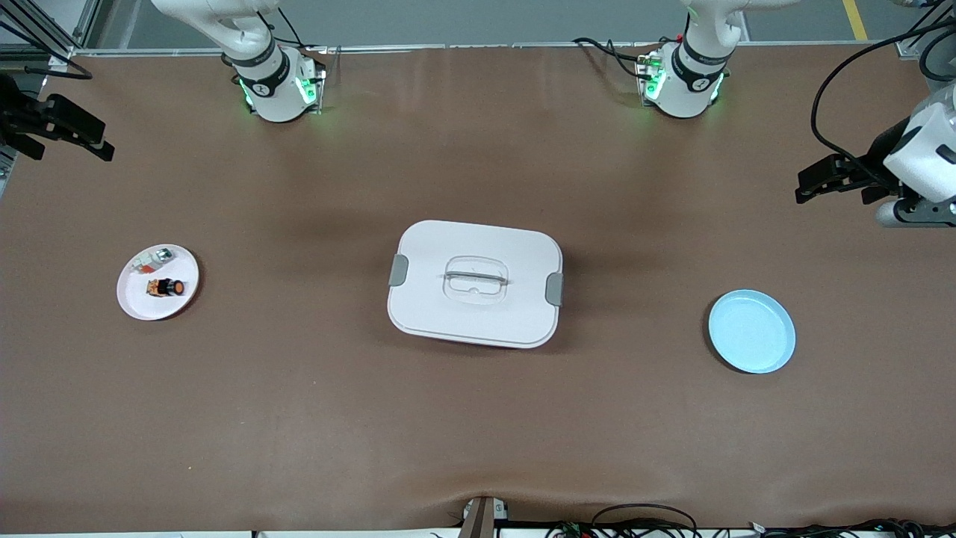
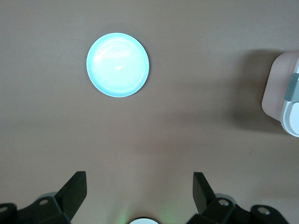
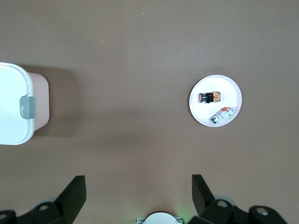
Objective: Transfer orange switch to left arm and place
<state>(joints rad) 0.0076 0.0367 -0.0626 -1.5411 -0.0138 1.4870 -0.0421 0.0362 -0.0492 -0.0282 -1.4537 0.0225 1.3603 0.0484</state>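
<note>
The box (image 1: 475,283) sits at the table's centre. The blue plate (image 1: 751,331) lies toward the left arm's end. The white plate (image 1: 157,282), toward the right arm's end, holds the orange switch (image 1: 165,287) beside a whitish part (image 1: 152,259). The left gripper (image 2: 139,191) and the right gripper (image 3: 138,192) hang above bare table, fingers spread, holding nothing.

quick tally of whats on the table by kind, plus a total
plates: 2, the white plate and the light blue plate
small parts on the white plate: 2, the orange switch and the whitish part
boxes: 1, the white box between the plates
total: 5
</note>
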